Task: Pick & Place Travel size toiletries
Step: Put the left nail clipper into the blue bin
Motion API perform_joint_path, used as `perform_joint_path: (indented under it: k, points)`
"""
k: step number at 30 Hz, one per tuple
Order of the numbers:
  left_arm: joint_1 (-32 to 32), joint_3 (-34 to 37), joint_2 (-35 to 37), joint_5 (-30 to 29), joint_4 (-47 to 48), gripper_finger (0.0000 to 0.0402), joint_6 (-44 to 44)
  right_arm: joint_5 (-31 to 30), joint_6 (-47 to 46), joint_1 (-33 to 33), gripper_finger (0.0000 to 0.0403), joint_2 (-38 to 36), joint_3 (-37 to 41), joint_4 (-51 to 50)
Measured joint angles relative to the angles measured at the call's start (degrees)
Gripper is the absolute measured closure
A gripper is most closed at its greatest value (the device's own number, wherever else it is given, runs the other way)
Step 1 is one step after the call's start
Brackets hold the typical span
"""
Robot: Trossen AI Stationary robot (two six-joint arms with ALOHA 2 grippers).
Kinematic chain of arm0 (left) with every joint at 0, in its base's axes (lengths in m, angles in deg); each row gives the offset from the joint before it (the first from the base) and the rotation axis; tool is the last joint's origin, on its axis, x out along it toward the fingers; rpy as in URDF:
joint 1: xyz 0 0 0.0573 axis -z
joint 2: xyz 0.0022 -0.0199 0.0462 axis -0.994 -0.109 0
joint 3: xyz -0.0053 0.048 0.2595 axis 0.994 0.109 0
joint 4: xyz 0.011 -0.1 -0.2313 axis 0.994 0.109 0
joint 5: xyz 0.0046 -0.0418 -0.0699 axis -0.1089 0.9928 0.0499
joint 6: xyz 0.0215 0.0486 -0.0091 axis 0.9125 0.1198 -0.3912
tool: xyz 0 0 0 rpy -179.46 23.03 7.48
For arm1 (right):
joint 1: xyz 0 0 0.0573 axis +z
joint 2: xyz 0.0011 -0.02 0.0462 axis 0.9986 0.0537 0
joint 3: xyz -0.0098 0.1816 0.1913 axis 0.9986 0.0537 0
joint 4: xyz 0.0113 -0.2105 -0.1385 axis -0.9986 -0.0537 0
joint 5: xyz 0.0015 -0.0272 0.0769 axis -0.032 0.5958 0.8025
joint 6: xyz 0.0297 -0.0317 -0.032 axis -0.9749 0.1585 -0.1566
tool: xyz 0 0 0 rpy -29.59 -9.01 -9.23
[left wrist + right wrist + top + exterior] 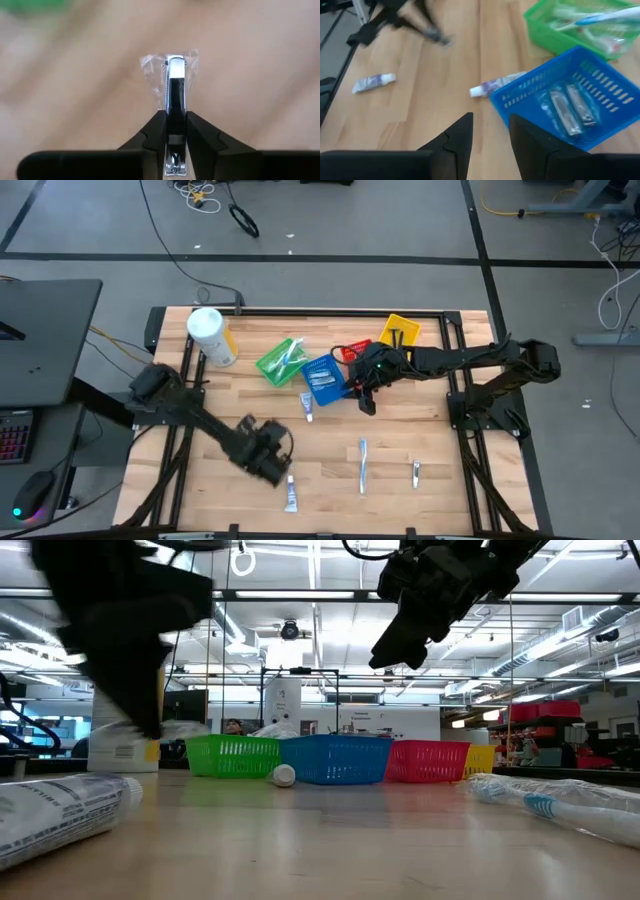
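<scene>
My left gripper is over the near-left part of the table, shut on a silver nail clipper in a clear wrapper. A white tube lies just near of it. My right gripper hovers open and empty beside the blue basket, which holds wrapped silver items. A second tube lies on the wood against the blue basket's near side. A toothbrush and another clipper lie flat toward the near edge. My left gripper pinches the nail clipper between its two fingers, which lie on its two narrow sides. The clipper lies along the fingers. Its far end and the crumpled wrapper stick out past the fingertips. It looks lifted clear of the wood.
Green, blue, red and yellow mesh baskets stand in a row at the far middle. The green one holds toothbrushes. A big white canister stands at the far left. Bare wood lies between the baskets and the near items.
</scene>
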Motion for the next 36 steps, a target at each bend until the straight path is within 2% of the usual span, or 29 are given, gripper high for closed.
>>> perform_joint_path:
  k: [5,9,13,17,19,21,26,28,30,32,34,36]
  points:
    - [-8.2,0.0,4.9,-5.8,-1.7,0.0347,17.6,0.0,0.0,2.8,0.0267,0.0,0.0,-1.5]
    - [-15.9,0.0,6.5,-7.6,-10.5,0.0338,37.2,0.0,-1.6,5.2,0.0267,0.0,1.1,-2.1]
    - [-23.4,-0.1,6.5,-2.7,-24.9,0.0334,55.2,0.0,-4.4,7.1,0.0267,0.0,3.5,-2.2]
    - [-29.3,-0.1,5.8,5.9,-36.4,0.0341,65.5,0.0,-11.0,8.5,0.0267,0.0,6.8,-2.3]
    - [-31.6,-0.3,5.3,9.8,-40.5,0.0341,68.9,0.0,-14.6,9.1,0.0267,0.0,8.6,-1.8]
    - [-33.4,-0.2,4.9,11.7,-40.6,0.0340,70.8,-0.1,-17.6,9.8,0.0267,0.0,10.3,-1.9]
    - [-35.8,0.0,2.6,13.1,-38.5,0.0337,71.2,-3.0,-24.1,12.0,0.0267,0.0,14.1,-0.2]
    - [-35.9,-0.3,0.1,14.5,-40.6,0.0338,73.2,-4.4,-26.2,12.8,0.0267,0.0,15.0,0.5]
    - [-35.8,0.0,-0.6,13.9,-37.4,0.0338,74.3,-5.6,-28.2,13.7,0.0267,0.0,15.6,0.6]
    - [-35.7,-0.4,-2.0,13.4,-40.1,0.0334,73.9,-6.4,-29.8,14.5,0.0267,0.0,16.0,1.2]
    - [-35.8,-0.1,-1.8,13.8,-36.8,0.0328,72.9,-6.5,-30.4,15.5,0.0267,0.1,16.5,2.5]
    - [-36.0,-0.3,-2.7,14.4,-38.4,0.0322,72.1,-6.5,-30.5,16.3,0.0267,0.1,17.0,4.1]
